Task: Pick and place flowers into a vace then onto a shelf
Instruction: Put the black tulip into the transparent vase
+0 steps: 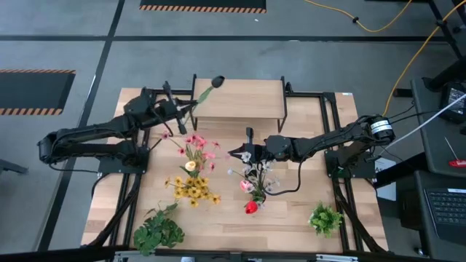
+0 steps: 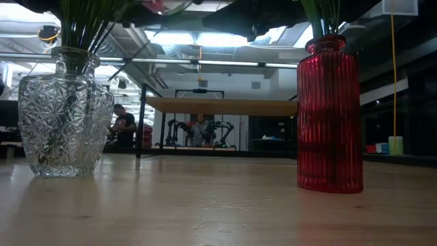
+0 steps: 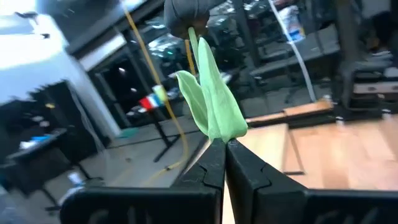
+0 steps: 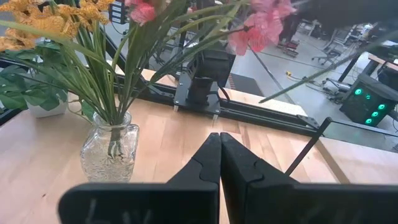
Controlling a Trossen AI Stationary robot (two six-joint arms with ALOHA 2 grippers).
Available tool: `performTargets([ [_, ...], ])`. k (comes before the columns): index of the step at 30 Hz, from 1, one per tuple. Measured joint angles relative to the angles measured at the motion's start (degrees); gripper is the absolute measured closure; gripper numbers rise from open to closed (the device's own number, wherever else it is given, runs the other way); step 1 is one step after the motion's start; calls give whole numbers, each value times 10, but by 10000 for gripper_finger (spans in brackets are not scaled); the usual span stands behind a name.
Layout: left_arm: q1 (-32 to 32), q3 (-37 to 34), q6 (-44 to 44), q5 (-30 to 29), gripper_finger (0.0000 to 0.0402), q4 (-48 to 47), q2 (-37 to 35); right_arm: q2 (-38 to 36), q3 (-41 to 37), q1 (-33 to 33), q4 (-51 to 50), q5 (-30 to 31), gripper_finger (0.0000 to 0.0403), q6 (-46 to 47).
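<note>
My left gripper (image 1: pixel 191 109) is at the table's far left, beside the shelf (image 1: pixel 240 109), shut on one flower (image 1: pixel 207 91) with a dark blossom (image 3: pixel 186 9) and green leaves. A clear glass vase (image 1: pixel 191 169) holds pink and yellow flowers (image 1: pixel 195 145). A red vase (image 2: pixel 329 116) holds white and pink flowers (image 1: pixel 255 175). My right gripper (image 1: pixel 234 153) hangs shut between the two vases, with nothing between its fingers (image 4: pixel 220 138). My left gripper pinches the flower's green leaves at their lower end (image 3: pixel 222 134) between its two fingertips. The fingers lie about level, coming from the table's left. The flower sticks out past the fingertips, lifted clear, its dark blossom over the shelf's left end.
Two leafy green plants stand near the table's near edge, one at the left (image 1: pixel 159 231), one at the right (image 1: pixel 325 218). The shelf stands on thin black legs (image 2: pixel 142 119) at the far middle. Black frame rails (image 4: pixel 249 112) run along the table's sides.
</note>
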Motion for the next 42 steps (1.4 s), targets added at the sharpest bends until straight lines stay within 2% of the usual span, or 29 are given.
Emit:
performTargets([
  [7,0,0,36,-56,399,-10,-54,0,0,0,0,0,398,2],
  [15,-1,0,38,-60,399,-53,-105,0,0,0,0,0,398,2],
  [22,-1,3,58,-88,399,-70,-135,0,0,0,0,0,398,3],
  [28,-7,6,28,-91,399,-99,-180,0,0,0,0,0,398,3],
  [36,-73,6,-46,-93,399,-179,-245,0,0,0,0,0,398,2],
  [42,-146,6,-72,-103,399,-189,-253,0,0,0,0,0,398,3],
])
